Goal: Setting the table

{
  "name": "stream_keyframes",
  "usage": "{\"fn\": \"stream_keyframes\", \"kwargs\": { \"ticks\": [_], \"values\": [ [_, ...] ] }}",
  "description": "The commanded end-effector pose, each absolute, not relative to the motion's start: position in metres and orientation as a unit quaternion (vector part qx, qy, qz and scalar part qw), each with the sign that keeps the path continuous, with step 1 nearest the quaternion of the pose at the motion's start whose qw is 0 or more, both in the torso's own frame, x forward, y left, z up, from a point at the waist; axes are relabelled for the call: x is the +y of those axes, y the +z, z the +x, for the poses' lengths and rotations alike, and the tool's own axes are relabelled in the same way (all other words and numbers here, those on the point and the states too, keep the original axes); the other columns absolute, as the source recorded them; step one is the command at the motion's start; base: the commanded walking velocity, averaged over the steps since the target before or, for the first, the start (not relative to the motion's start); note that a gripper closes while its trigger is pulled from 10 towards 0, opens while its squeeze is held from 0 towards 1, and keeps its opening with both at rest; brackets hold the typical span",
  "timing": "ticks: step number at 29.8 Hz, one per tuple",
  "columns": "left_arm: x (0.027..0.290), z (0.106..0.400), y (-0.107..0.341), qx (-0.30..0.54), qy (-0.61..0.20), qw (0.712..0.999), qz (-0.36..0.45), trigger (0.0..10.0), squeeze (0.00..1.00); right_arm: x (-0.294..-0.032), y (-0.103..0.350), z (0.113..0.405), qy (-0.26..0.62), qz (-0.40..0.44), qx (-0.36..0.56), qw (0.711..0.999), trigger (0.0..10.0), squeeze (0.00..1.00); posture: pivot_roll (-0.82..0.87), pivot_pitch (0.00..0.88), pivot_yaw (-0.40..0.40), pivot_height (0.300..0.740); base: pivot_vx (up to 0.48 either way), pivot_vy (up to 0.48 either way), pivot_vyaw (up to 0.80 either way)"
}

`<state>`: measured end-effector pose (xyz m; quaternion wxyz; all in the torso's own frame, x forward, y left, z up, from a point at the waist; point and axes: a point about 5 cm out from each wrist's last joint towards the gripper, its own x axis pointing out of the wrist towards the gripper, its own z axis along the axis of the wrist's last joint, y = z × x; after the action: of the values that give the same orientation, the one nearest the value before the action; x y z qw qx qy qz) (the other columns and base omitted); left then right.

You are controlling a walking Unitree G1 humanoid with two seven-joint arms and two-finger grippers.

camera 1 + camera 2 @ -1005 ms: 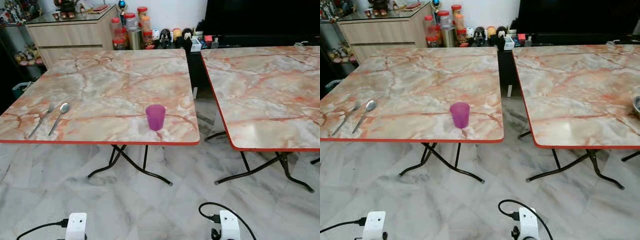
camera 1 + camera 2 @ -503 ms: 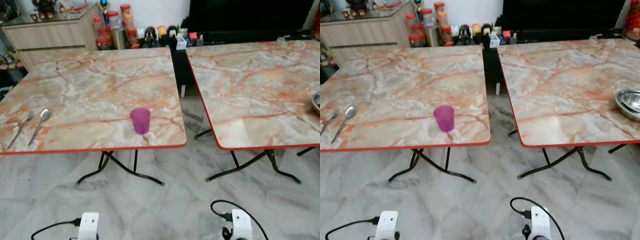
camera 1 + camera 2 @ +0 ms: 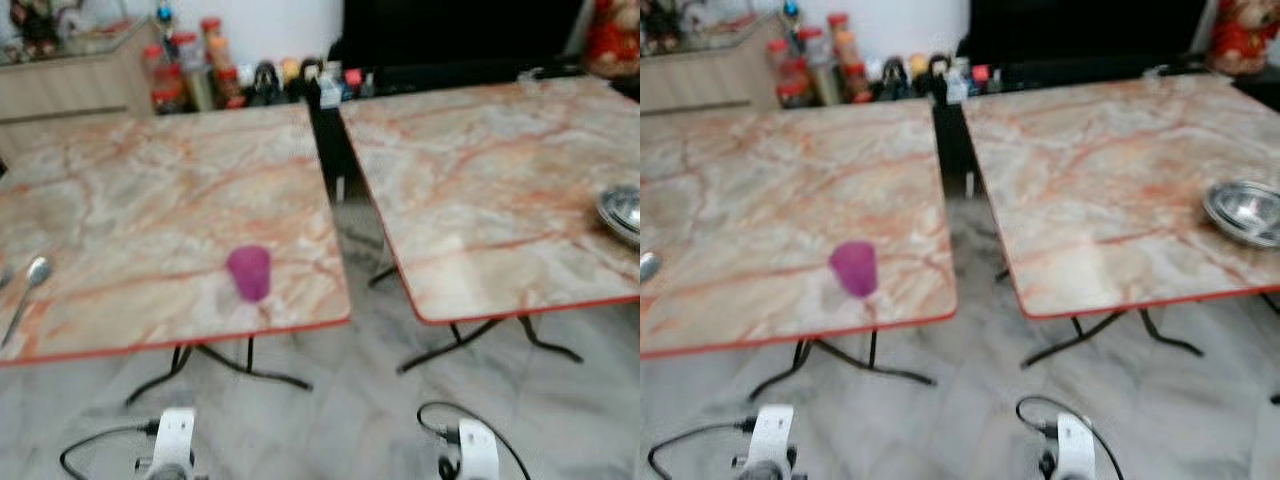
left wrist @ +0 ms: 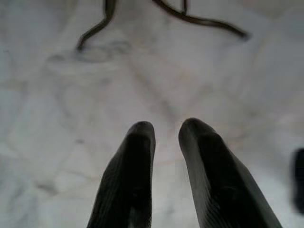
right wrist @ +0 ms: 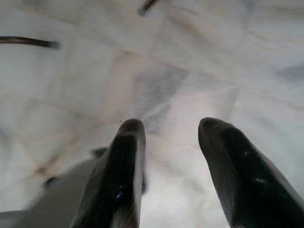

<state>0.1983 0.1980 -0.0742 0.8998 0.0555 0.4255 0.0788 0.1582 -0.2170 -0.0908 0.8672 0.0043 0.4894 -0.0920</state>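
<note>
A purple plastic cup (image 3: 248, 272) stands upright near the front edge of the left marble-patterned table (image 3: 150, 190). A spoon (image 3: 24, 294) lies at that table's left side, cut off by the picture's edge. Stacked metal bowls (image 3: 1245, 212) rest near the right edge of the right table (image 3: 1110, 170). Both arms hang low over the floor in front of the tables. My left gripper (image 4: 166, 130) has its fingers slightly apart with nothing between them. My right gripper (image 5: 171, 126) is open wider and empty. The eye views are blurred.
A gap (image 3: 345, 215) of tiled floor runs between the two tables, which stand on black folding legs (image 3: 470, 340). Jars and small items (image 3: 230, 80) line the wall behind, beside a wooden cabinet (image 3: 70, 80). A red object (image 3: 1240, 35) sits at the far right.
The camera has swung to the right, so the whole scene has slid left. The metal bowls have come into view on the right table. The cup and spoon have stayed where they were.
</note>
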Motion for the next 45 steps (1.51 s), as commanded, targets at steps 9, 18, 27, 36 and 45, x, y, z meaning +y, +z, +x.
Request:
{"fn": "stream_keyframes", "kwargs": {
  "ticks": [9, 18, 27, 36, 45],
  "values": [
    [0.227, 0.178, -0.079, 0.442, 0.133, 0.885, 0.052, 10.0, 0.0, -0.192, -0.083, 0.186, -0.034, -0.012, 0.471, 0.881, 10.0, 0.0, -0.02, 0.0, 0.014, 0.74, 0.18, 0.0, 0.0],
    [0.27, 0.15, -0.077, 0.436, 0.33, 0.837, -0.025, 10.0, 0.0, -0.185, -0.084, 0.186, -0.022, -0.014, 0.473, 0.88, 10.0, 0.0, 0.02, 0.0, -0.001, 0.74, 0.0, 0.0, 0.0],
    [0.368, 0.156, -0.005, 0.229, 0.609, 0.758, 0.039, 10.0, 0.0, -0.19, -0.087, 0.178, -0.038, -0.01, 0.487, 0.873, 10.0, 0.0, 0.05, 0.0, -0.019, 0.74, 0.0, 0.0, 0.0],
    [0.398, 0.23, 0.137, -0.083, 0.629, 0.744, 0.211, 10.0, 0.0, -0.187, -0.082, 0.19, -0.039, 0.002, 0.468, 0.883, 10.0, 0.0, 0.05, 0.0, -0.021, 0.74, 0.0, 0.0, 0.0],
    [0.282, 0.349, 0.207, -0.188, 0.211, 0.957, 0.059, 10.0, 0.0, -0.183, -0.083, 0.188, -0.033, -0.002, 0.472, 0.881, 10.0, 0.0, 0.04, 0.0, -0.009, 0.74, 0.0, 0.0, 0.0]
  ]
}}
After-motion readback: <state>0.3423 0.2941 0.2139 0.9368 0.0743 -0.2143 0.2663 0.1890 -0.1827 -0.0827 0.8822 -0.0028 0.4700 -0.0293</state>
